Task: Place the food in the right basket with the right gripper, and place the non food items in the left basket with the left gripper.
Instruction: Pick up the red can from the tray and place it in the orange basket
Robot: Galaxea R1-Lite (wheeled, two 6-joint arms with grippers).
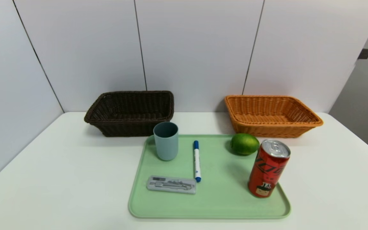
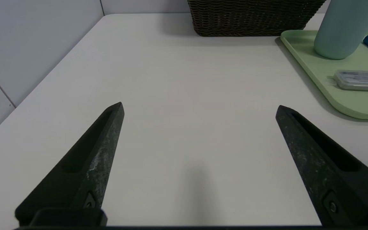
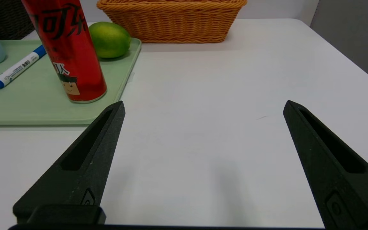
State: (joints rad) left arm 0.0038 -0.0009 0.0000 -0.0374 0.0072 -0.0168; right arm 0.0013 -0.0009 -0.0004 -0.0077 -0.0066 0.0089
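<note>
Against pale panelled walls, the white table (image 1: 85,185) carries a green tray (image 1: 228,204) holding the blue-grey cup (image 1: 166,145), marker (image 1: 197,161), grey case (image 1: 171,185), lime (image 1: 244,144) and red can (image 1: 269,168), with the dark basket (image 1: 133,127) behind at left and the orange basket (image 1: 273,129) at right. Only the wrist views show the left gripper (image 2: 200,103) and right gripper (image 3: 204,100), both spread wide and gripping nothing, over the table. Bare tabletop flanks both tray edges.

The left claw (image 2: 200,103) is black, with pointy fingers, pale scuffs and a round screw near its base. The right claw (image 3: 205,100) is black too, with long hollows and a three-sided mark beside its base.
</note>
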